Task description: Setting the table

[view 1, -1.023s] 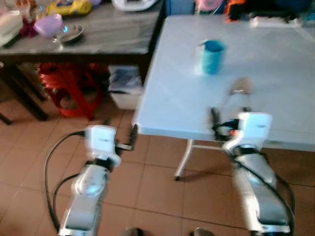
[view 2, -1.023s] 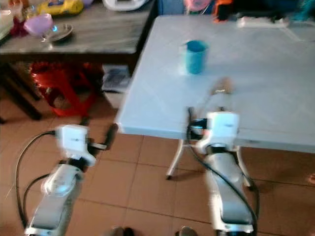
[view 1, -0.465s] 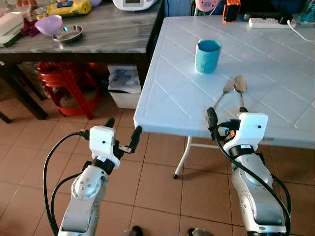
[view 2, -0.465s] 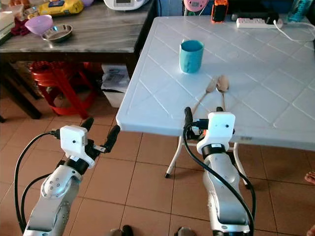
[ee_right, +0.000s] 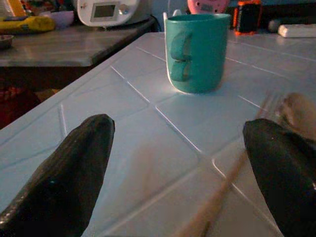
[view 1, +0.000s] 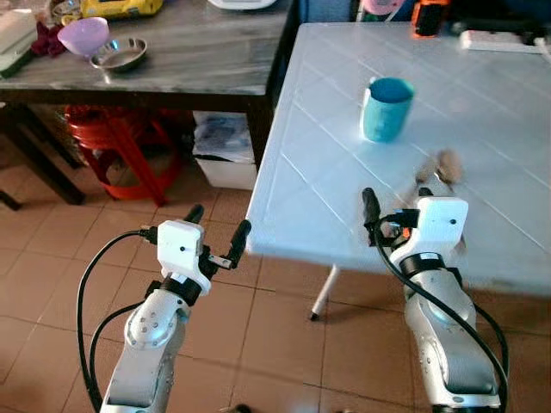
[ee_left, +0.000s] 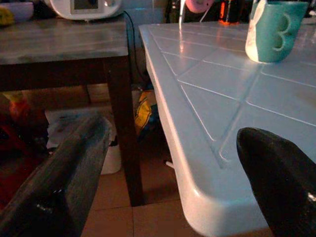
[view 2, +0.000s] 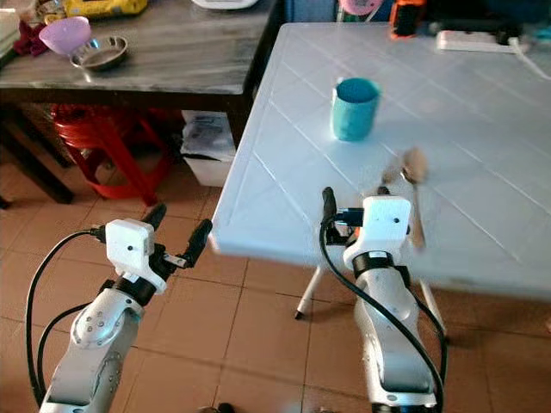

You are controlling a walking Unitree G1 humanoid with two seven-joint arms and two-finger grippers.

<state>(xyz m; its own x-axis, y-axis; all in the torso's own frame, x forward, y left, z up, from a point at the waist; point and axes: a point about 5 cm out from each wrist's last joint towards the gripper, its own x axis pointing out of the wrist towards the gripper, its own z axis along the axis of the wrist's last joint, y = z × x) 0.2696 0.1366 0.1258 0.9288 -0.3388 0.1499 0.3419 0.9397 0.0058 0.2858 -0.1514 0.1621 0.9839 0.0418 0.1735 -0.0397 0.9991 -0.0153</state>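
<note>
I have the white worktop (view 1: 327, 163) in front of me, its near corner just ahead of my left pincer (view 1: 215, 232), which hangs over the tiled floor (view 1: 52, 258) short of the edge with its two black fingers spread wide and nothing between them. In the left wrist view that corner sits between the fingertips (ee_left: 64, 182), with the teal mug (ee_left: 274, 29) farther back on the surface. My right pincer (view 2: 353, 200) is raised at the near edge of the worktop, also gaping wide and holding nothing; through the right wrist view I see its fingers (ee_right: 69, 182) spread over the surface, pointing toward the mug. The teal mug (view 1: 386, 108) stands upright on the worktop, well in from the edge and beyond the right pincer. Between the mug and that pincer lie a spoon (view 2: 415, 168) and, just beside it, what looks like a fork (view 2: 389, 172), both blurred; their handles run toward the pincer's white housing, and I cannot tell whether they touch each other. Off to my left stands a dark wooden side table (view 1: 198, 60) carrying a purple bowl (view 1: 83, 36) and a metal dish (view 1: 119, 53) side by side. Under it I see a red stool (view 1: 112, 146) and a white box (view 1: 225, 159) on the floor.
</note>
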